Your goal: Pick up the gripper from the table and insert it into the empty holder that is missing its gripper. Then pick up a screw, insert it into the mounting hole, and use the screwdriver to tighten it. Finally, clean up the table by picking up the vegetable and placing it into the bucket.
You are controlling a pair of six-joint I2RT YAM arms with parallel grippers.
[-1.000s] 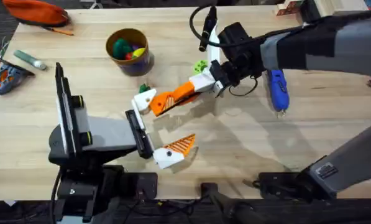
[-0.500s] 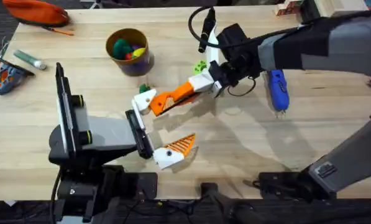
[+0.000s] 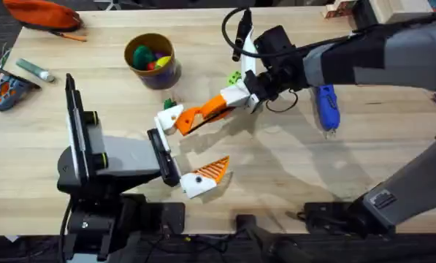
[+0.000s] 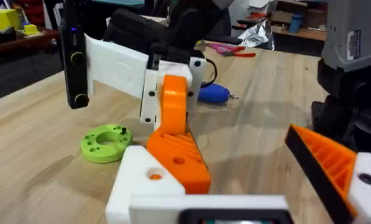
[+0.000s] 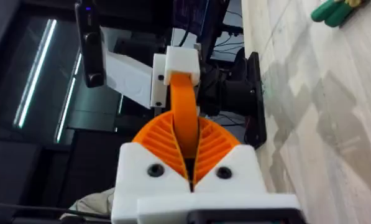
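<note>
Pale wood-grain table [image 3: 291,175] carries both arms; the right gripper [image 3: 236,98], ribbed orange pads clamped on the smooth orange gripper [image 3: 203,113], presses it against the angular white holder [image 3: 170,117] at centre. At 11 o'clock sits the round yellow-rimmed bucket [image 3: 152,58], and the left gripper [image 3: 181,150] stands spread wide.

right gripper [image 3: 216,107] fingers clamped; left gripper [image 3: 180,151] fingers spread, low.

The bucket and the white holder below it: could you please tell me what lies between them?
The small green vegetable, seen in the overhead view.
</note>
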